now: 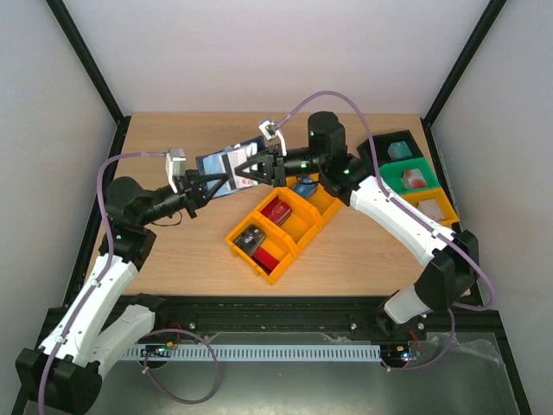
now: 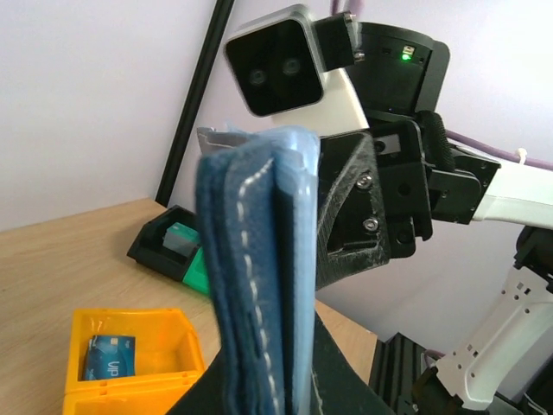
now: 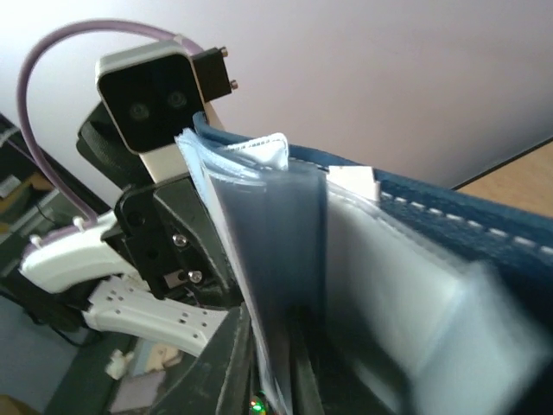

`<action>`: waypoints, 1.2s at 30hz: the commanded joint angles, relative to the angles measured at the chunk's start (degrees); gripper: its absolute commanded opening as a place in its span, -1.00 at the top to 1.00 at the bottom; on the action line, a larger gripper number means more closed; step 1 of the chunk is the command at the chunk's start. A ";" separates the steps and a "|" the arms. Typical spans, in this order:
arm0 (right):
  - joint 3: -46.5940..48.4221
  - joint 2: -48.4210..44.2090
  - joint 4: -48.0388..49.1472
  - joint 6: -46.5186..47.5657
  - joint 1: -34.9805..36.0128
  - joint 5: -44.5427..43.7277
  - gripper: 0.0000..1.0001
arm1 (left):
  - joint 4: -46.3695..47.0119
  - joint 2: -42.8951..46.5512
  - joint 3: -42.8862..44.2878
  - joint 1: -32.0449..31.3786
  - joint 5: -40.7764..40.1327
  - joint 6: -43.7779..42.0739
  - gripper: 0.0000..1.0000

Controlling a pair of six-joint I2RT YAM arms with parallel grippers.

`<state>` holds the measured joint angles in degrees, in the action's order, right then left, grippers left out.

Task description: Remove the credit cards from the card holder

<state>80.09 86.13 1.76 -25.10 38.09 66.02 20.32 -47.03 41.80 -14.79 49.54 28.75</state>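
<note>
Top external view: we found the card holder [image 1: 223,161] raised clear of the table [image 1: 190,251], suspended between the left gripper [image 1: 216,180] and the right gripper [image 1: 246,170]. The left gripper was clamped on the holder. In the left wrist view the holder [image 2: 255,285] stood upright and edge-on, showing white stitching and lighter blue inner layers. We could not tell whether the right gripper's jaws were closed. The right wrist view showed a clear plastic sleeve [image 3: 276,259] of the holder [image 3: 449,233] running down between its fingers, blurred at close range.

Four credit cards lay in the yellow bin [image 1: 251,261]:
- a dark card [image 1: 251,238] and a red card in the front compartment;
- a red card [image 1: 278,210] in the middle compartment;
- a blue card [image 1: 304,187] in the far compartment, partly under the right arm.

We noted white lettering on the blue card [image 2: 111,356], but it was too small to read with certainty.
</note>
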 commanded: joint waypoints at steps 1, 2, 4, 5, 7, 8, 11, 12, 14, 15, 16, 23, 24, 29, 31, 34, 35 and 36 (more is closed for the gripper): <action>0.92 0.50 2.80 -0.95 0.85 3.44 0.94 | 3.86 0.07 0.44 -0.69 1.40 0.46 0.95; 0.55 -0.11 3.12 -0.31 0.85 3.68 0.96 | 3.71 0.17 0.54 -0.71 1.23 0.62 0.95; -1.08 -1.72 5.88 -0.49 0.65 3.75 0.97 | 3.71 0.36 0.41 -0.64 1.08 1.11 0.91; -1.83 -2.35 7.35 -1.20 0.48 3.49 0.97 | 3.68 0.42 0.41 -0.66 1.15 1.34 0.81; -2.28 -2.68 7.39 -1.64 0.15 2.99 0.97 | 3.86 0.47 0.28 -0.60 1.31 1.47 0.75; -2.04 -2.57 6.69 -1.54 0.10 3.02 0.97 | 3.80 0.45 0.27 -0.61 1.33 1.47 0.74; -1.72 -2.63 4.80 -0.56 -0.15 3.14 0.97 | 3.20 0.53 0.28 -0.60 1.15 1.35 0.73; -1.63 -2.75 4.17 -0.30 -0.32 3.19 0.97 | 2.78 0.61 0.36 -0.58 1.17 1.27 0.73; -1.44 -3.08 3.04 0.49 -0.91 3.43 0.97 | 1.95 0.87 0.42 -0.44 1.11 0.98 0.76; -1.43 -3.19 2.54 0.76 -1.24 3.59 0.97 | 1.63 1.08 0.42 -0.28 0.97 0.85 0.80; -1.58 -3.31 2.17 0.91 -1.60 3.73 0.97 | 1.50 1.06 0.28 -0.18 0.73 0.94 0.88; -1.90 -3.30 3.17 -0.83 -2.58 6.27 0.87 | 4.41 0.40 -0.12 -0.19 1.60 2.73 0.95; -2.07 -3.45 3.87 -1.22 -2.58 6.29 0.86 | 4.54 0.36 -0.07 -0.23 1.59 2.74 0.95; -2.79 -4.23 7.58 -3.45 -2.32 6.26 0.97 | 4.71 0.28 -0.07 -0.20 1.52 2.72 0.95; -2.45 -4.76 6.76 -2.13 -2.31 5.12 0.97 | 4.18 0.22 0.05 -0.18 1.28 2.69 0.84; -1.94 -6.17 0.74 3.84 -2.72 1.86 0.97 | 2.31 0.42 0.34 0.02 0.32 2.56 0.78; -1.99 -6.61 -0.58 5.06 -3.21 1.23 0.97 | 2.13 0.51 0.30 0.16 0.01 2.50 0.80; -2.23 -6.93 -1.00 5.53 -3.80 0.74 0.97 | 2.14 0.62 0.31 0.31 -0.16 2.53 0.82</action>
<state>77.49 83.24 3.68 -24.56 35.92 69.82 21.82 -47.03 41.78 -15.07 50.24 31.55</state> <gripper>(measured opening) 0.017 0.102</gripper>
